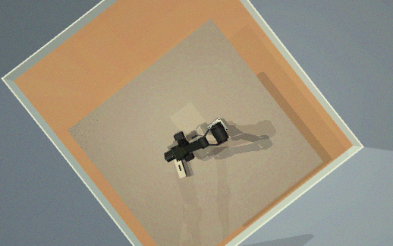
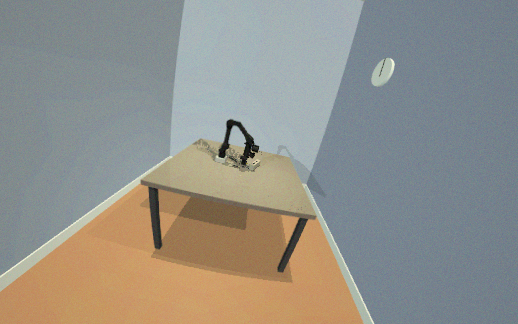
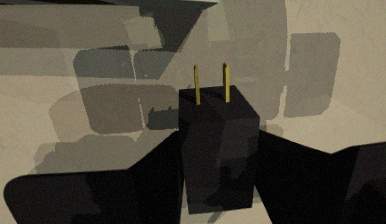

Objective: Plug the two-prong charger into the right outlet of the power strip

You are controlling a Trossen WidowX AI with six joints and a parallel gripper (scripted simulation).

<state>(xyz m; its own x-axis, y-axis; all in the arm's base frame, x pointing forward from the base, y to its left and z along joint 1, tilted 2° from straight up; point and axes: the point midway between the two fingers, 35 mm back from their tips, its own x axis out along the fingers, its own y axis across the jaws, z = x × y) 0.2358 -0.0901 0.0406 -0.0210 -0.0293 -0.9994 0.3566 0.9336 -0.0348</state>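
Note:
A black charger [image 3: 221,175] with two brass prongs is held in my gripper [image 3: 219,137] [image 2: 244,160] [image 1: 180,151]. The gripper is shut on its sides. In the wrist view the prongs point away from the camera, toward the top of the picture, and both are bare. The cream power strip [image 1: 182,174] [image 2: 254,165] lies on the table. From above, the gripper covers one end of it, and one dark outlet shows on the uncovered part. In the wrist view only a shaded part of the strip shows at the top left. The gap between prongs and strip cannot be judged.
The arm stands on its pale base [image 1: 215,122] [image 2: 220,159] on the beige table [image 1: 243,178] [image 2: 206,182]. Overlapping arm shadows fall around the charger in the wrist view. Walls surround the table, and a round white disc [image 2: 377,75] hangs on the right wall.

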